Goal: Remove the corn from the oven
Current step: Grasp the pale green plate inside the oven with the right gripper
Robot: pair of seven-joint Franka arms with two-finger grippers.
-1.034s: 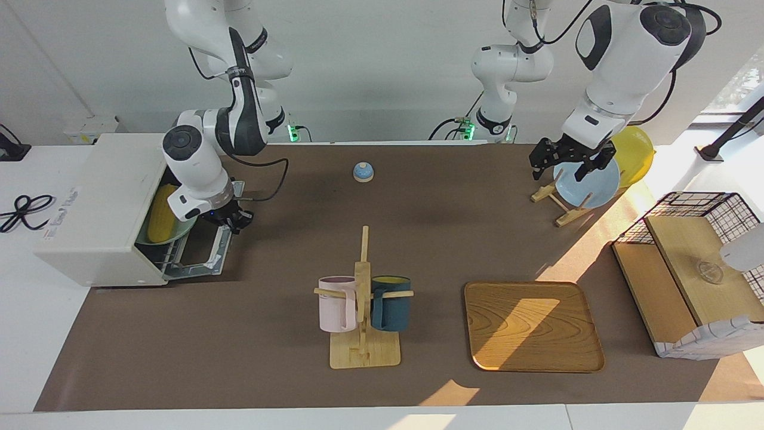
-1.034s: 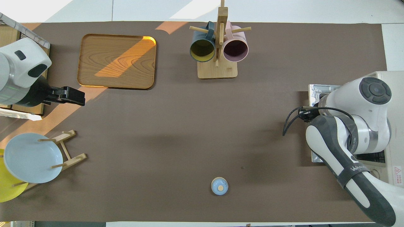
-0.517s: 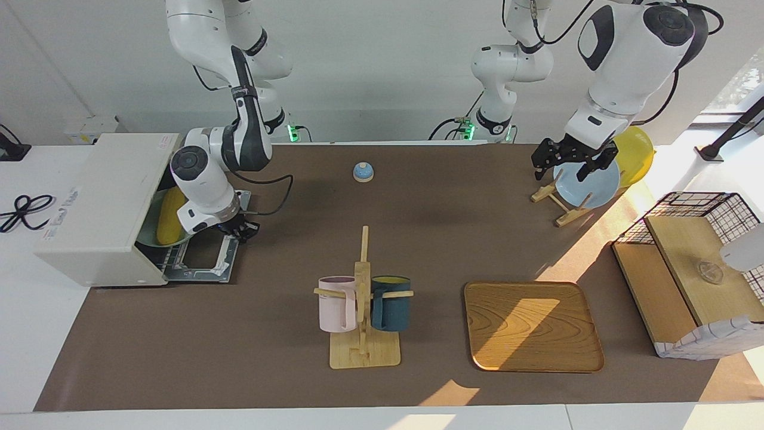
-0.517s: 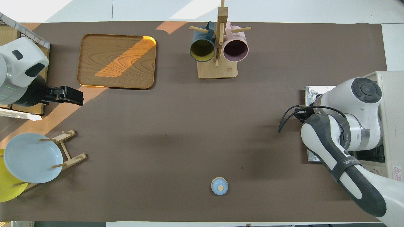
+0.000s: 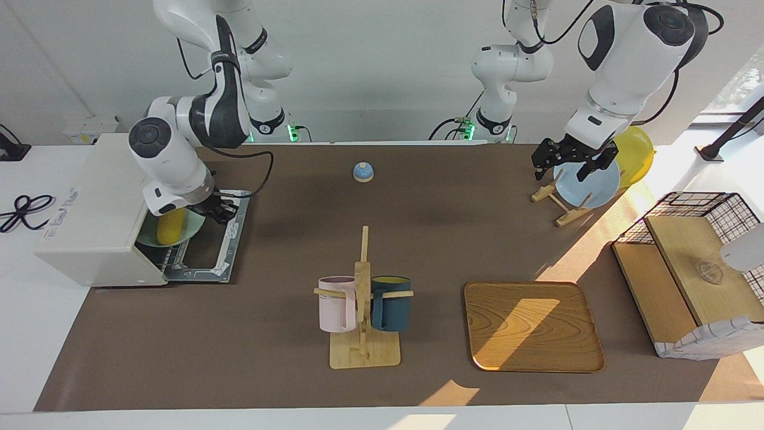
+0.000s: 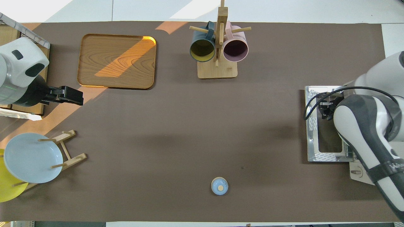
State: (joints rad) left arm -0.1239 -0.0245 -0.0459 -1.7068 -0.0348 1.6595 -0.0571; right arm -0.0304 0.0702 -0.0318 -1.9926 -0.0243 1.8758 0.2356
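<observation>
1. Your oven (image 5: 98, 209) door lies dropped open, with the corn (image 5: 170, 227) on a green dish inside.
2. Your right gripper (image 5: 219, 210) hangs over that door; I cannot tell its finger state.
3. Your left gripper (image 5: 572, 160) waits, fingers spread, well away from the oven.
4. Next, I judge, reach into the oven and grasp the corn.

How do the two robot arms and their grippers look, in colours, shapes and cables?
Both arms have glossy white rounded shells with dark grey joint bands and round dark caps. The right gripper and left gripper are black. Black cables loop beside each wrist. Green lights glow at the bases.
</observation>
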